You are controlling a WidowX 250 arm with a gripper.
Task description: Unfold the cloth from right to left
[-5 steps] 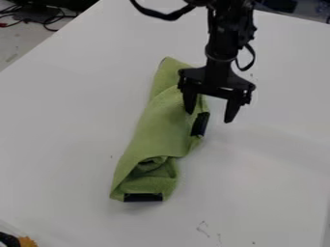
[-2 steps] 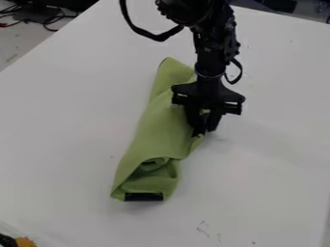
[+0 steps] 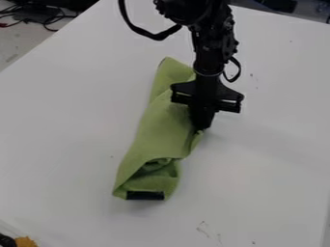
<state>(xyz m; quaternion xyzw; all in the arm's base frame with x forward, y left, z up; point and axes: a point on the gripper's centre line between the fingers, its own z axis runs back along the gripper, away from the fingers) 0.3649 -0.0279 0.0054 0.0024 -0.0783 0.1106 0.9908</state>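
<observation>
Clock face: laid over the whole camera view, with 12 o'clock at the far edge and 6 o'clock at the near edge.
Arm: 1 black jointed robot arm (image 3: 209, 53) comes in between 12 and 1 o'clock and hangs down over the work; a thick black cable (image 3: 158, 36) loops out from it towards 11 o'clock.
Gripper: the black two-finger gripper (image 3: 202, 127) is low, just off the centre towards 3 o'clock, its 2 fingers drawn together and pointing down at the fabric's edge. It seems to have that edge pinched between them, though the dark fingers make the grip hard to see.
Cloth: the light green, folded fabric cloth (image 3: 155, 130) lies as a long, narrow bundle across the middle, from 12 o'clock to between 6 and 7 o'clock. The gripper touches its 3 o'clock side.
Folds: towards 6 o'clock the layers gape a little, showing a rolled inner fold.
Patch: 1 black rectangular patch (image 3: 145, 196) sits on the cloth's near end.
Table: a smooth white tabletop (image 3: 64, 120) carries the cloth, with small dark marks between 5 and 6 o'clock.
Edges: thin red and black cables (image 3: 7, 24) lie beyond the table, between 10 and 11 o'clock; a black and orange object (image 3: 26, 241) shows between 7 and 8 o'clock.
</observation>
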